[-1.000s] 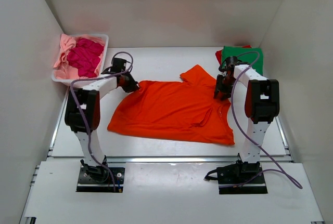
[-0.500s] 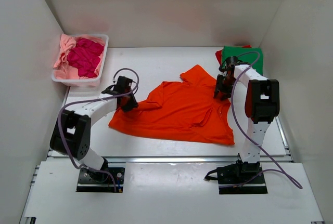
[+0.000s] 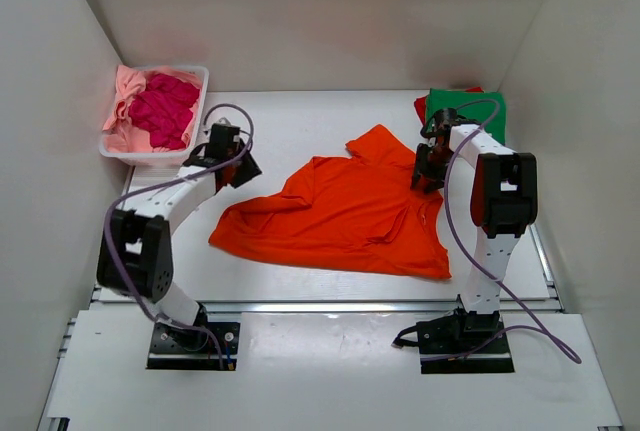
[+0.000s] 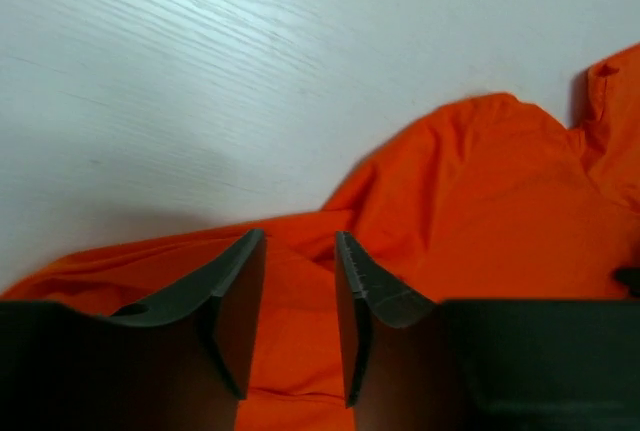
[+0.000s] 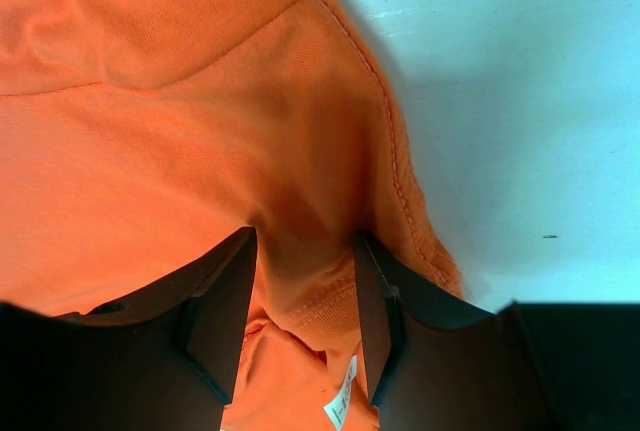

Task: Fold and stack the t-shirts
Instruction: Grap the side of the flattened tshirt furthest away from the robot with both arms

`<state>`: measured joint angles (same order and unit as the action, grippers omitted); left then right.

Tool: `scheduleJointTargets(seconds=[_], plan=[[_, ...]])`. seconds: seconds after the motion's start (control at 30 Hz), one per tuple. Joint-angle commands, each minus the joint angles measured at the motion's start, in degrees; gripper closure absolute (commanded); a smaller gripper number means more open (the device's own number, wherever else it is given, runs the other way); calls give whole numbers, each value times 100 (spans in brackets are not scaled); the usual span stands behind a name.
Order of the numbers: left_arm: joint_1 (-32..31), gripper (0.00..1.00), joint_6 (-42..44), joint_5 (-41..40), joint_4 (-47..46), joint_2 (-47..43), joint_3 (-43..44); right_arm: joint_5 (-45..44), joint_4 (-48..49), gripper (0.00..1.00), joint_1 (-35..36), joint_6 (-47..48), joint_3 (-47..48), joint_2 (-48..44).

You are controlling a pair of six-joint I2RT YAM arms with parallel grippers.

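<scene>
Two arms worked over a white table [image 3: 300, 121] with a fine streaked grain; plain white walls [image 3: 320, 11] boxed it in at left, back and right; a metal rail [image 3: 300, 305] ran across the front; purple cables [image 3: 452, 231] looped off both arms.

Orange t-shirt [image 3: 340, 216] lay spread mid-table, crumpled, one flap poking toward the back; left gripper [image 3: 240, 167] hung just off the shirt's left edge, jaws parted with nothing between them; in the wrist view the cloth only showed lying on the table beyond the fingers [image 4: 235, 291]; right gripper [image 3: 426, 173] sat at the shirt's right side, jaws part open around a bunched fold of the orange cloth.

White plastic basket [image 3: 197, 101] at back-left held a magenta t-shirt [image 3: 165, 111] and a light pink t-shirt [image 3: 120, 101], the pink one draped over the rim; green t-shirt [image 3: 468, 111] lay folded at back-right on top of a red t-shirt [image 3: 421, 107], only a red edge showing.

Writing: one small white label [image 5: 338, 406] on the orange cloth by the right fingers; print too small to read.
</scene>
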<state>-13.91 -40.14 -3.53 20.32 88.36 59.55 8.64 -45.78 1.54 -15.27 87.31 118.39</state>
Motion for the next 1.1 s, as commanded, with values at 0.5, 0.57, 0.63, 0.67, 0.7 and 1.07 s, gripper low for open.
scheduleJointTargets(seconds=[0.5,0.57,0.63,0.67,0.7,1.07], plan=[[-586,60,-706,1135,737,1096,962,-3,52,59,75,-108,-109,-272],[-621,58,-714,1127,728,1192,1041,6,25,59,83,-99,-135,-272],[-657,56,-662,1065,807,1289,1120,14,52,59,66,-108,-91,-272],[-691,57,-662,1065,781,1333,1129,6,34,59,57,-99,-109,-255],[-683,56,-688,978,781,1333,1164,23,60,59,57,-134,-152,-272],[-648,55,-670,766,1000,1526,1156,15,78,59,39,-100,-100,-220]])
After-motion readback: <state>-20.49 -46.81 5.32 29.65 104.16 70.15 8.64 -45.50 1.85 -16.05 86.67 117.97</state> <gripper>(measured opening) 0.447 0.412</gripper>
